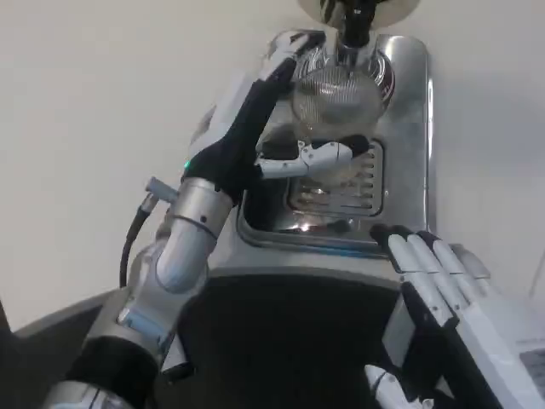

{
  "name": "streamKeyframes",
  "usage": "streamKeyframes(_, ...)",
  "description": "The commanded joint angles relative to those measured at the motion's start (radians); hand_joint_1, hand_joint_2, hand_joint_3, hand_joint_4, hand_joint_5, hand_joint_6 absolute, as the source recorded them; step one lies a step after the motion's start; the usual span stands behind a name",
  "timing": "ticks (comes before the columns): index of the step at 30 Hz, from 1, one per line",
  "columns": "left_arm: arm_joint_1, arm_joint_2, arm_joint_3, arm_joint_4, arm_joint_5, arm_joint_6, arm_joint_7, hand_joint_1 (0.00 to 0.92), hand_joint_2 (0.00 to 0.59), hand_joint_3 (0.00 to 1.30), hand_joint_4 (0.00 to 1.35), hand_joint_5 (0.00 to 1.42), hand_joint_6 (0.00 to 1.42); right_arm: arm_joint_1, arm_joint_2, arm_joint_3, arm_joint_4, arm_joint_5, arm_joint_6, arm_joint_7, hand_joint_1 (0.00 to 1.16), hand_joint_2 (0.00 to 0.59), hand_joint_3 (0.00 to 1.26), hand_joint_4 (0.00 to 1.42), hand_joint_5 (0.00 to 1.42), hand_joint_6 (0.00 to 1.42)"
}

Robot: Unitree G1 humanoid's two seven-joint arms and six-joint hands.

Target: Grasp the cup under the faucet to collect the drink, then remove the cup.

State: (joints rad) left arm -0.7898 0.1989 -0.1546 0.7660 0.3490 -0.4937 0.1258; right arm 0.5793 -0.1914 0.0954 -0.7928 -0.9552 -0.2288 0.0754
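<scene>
Nearest: right hand (430,285), fingers straight and apart, holding nothing, waiting below the drip tray (336,200). Beyond it — left hand (255,136) open at the clear cup (336,98), thumb beneath, directly under the faucet (353,25). Cup not gripped now — filling unclear, removal still to come.

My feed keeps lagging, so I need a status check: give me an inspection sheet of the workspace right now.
Surface: white table, bare where visible.
Job's things: clear cup under the faucet, above the metal drip tray; liquid level cannot be told.
Clutter: nothing seen.
Hands: left hand open at the cup, thumb in front and fingers around the side; right hand waits low, fingers straight, holding nothing.
Cables: black cable loops beside the left forearm, away from the cup.
Surroundings: steel dispenser housing behind the tray.
</scene>
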Motion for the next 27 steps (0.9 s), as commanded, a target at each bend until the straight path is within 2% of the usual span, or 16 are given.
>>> streamKeyframes(1, 0.057, 0.019, 0.036, -0.069, -0.046, -0.004, -0.014, 0.431, 0.080, 0.02, 0.00, 0.21, 0.14, -0.005, -0.004, 0.003, -0.002, 0.005, 0.009, 0.013, 0.25, 0.549, 0.01, 0.00, 0.00, 0.01)
streamKeyframes(3, 0.090, 0.025, 0.061, -0.128, -0.070, 0.020, -0.022, 0.417, 0.079, 0.00, 0.00, 0.20, 0.13, -0.008, -0.005, 0.003, 0.001, 0.009, 0.010, 0.012, 0.25, 0.548, 0.01, 0.00, 0.00, 0.01)
streamKeyframes(10, 0.170, 0.028, 0.131, -0.311, -0.168, 0.129, -0.072, 0.262, 0.097, 0.00, 0.00, 0.10, 0.04, -0.022, -0.005, 0.006, 0.018, 0.013, 0.020, 0.007, 0.27, 0.557, 0.03, 0.00, 0.00, 0.01)
streamKeyframes(12, 0.193, 0.022, 0.158, -0.377, -0.212, 0.162, -0.089, 0.161, 0.109, 0.00, 0.00, 0.03, 0.00, -0.038, -0.007, 0.005, 0.024, 0.018, 0.024, 0.008, 0.29, 0.547, 0.03, 0.00, 0.00, 0.01)
streamKeyframes(13, 0.205, 0.020, 0.173, -0.415, -0.242, 0.179, -0.102, 0.064, 0.120, 0.00, 0.00, 0.01, 0.00, -0.045, -0.008, 0.005, 0.026, 0.020, 0.025, 0.009, 0.30, 0.547, 0.03, 0.00, 0.00, 0.01)
streamKeyframes(14, 0.213, 0.019, 0.183, -0.442, -0.260, 0.193, -0.112, 0.013, 0.124, 0.00, 0.00, 0.00, 0.00, -0.052, -0.009, 0.003, 0.029, 0.022, 0.027, 0.009, 0.31, 0.558, 0.03, 0.00, 0.00, 0.01)
streamKeyframes(24, 0.227, 0.008, 0.254, -0.641, -0.456, 0.331, -0.218, 0.000, 0.150, 0.00, 0.00, 0.00, 0.00, -0.085, -0.016, 0.004, 0.047, 0.034, 0.042, 0.010, 0.32, 0.559, 0.03, 0.00, 0.00, 0.01)
streamKeyframes(27, 0.225, -0.006, 0.261, -0.752, -0.528, 0.412, -0.243, 0.000, 0.149, 0.00, 0.00, 0.00, 0.00, -0.090, -0.014, 0.010, 0.048, 0.033, 0.048, 0.010, 0.33, 0.560, 0.04, 0.00, 0.00, 0.02)
